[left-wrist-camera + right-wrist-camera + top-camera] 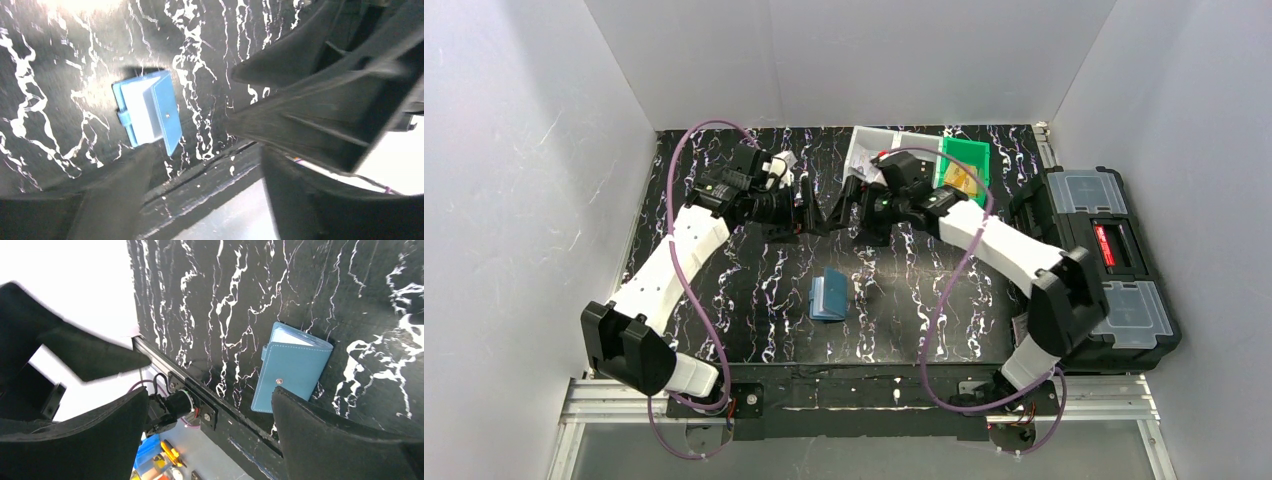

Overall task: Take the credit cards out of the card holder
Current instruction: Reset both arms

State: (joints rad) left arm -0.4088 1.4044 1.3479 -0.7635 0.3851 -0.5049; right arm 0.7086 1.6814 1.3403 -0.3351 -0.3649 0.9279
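The card holder (829, 295) lies on the black marbled table, a dusty-blue wallet with its flap partly lifted. It shows a pale inside in the left wrist view (147, 112), and its snap flap faces the right wrist camera (292, 367). I cannot make out the credit cards on their own. Both grippers hang in the air behind the holder, tips facing each other and nearly meeting. My left gripper (809, 212) (205, 200) is open with nothing between its fingers. My right gripper (849, 212) (210, 440) is wide open and holds nothing; its dark fingers (325, 100) fill the left wrist view's right side.
A clear bin (874, 150) and a green bin (964, 165) stand at the back of the table. A black toolbox (1114, 260) sits off the right edge. The table's front edge with its metal rail (864, 395) lies just beyond the holder.
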